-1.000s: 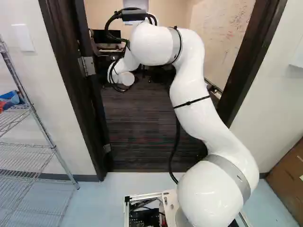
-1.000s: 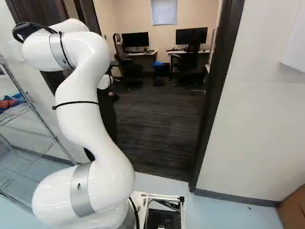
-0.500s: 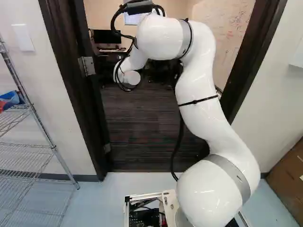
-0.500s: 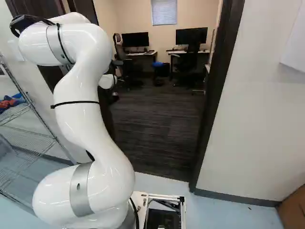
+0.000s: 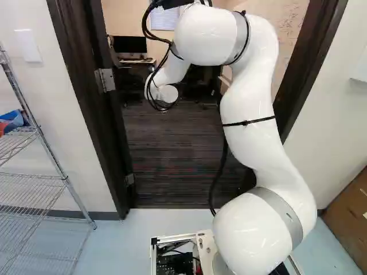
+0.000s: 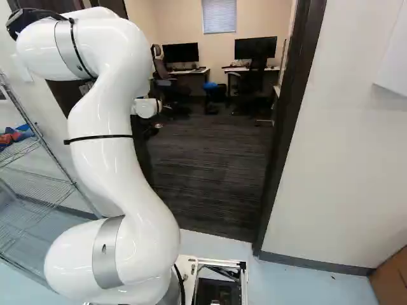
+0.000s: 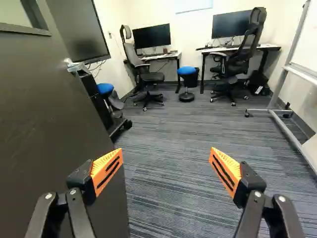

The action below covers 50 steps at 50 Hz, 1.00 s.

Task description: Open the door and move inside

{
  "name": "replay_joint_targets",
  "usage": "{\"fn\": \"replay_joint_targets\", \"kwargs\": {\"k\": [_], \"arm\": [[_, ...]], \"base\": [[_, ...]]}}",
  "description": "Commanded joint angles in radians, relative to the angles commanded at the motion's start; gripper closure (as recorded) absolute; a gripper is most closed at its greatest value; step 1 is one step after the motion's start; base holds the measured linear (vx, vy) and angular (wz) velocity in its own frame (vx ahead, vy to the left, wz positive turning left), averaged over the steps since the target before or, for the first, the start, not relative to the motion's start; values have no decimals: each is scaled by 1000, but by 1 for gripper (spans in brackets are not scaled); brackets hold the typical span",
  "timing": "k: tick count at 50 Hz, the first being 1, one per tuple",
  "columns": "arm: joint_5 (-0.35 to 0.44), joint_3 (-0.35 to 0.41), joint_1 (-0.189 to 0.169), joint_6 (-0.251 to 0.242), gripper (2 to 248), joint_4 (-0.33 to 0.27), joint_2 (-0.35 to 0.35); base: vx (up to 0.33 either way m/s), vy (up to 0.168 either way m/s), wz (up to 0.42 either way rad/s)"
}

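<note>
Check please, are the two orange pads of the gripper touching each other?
Apart: the wrist view shows the orange pads standing wide, with carpet visible between them.

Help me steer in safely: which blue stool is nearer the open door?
The stool partly hidden behind the black stand; the other stool stands between the two desks.

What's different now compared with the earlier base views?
The arm's upper bend has risen, shifting right in the left base view and left in the right one; its far end has eased right in both. The base, door frame and wire shelf stayed put. The jaws stand open, without an earlier wrist view to compare.
</note>
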Motion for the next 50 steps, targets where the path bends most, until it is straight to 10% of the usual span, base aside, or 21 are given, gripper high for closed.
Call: {"fn": "replay_joint_targets", "kwargs": {"k": [50], "arm": [[0, 209, -105, 0, 3, -40, 165]], "base": [[0, 0, 0]]}}
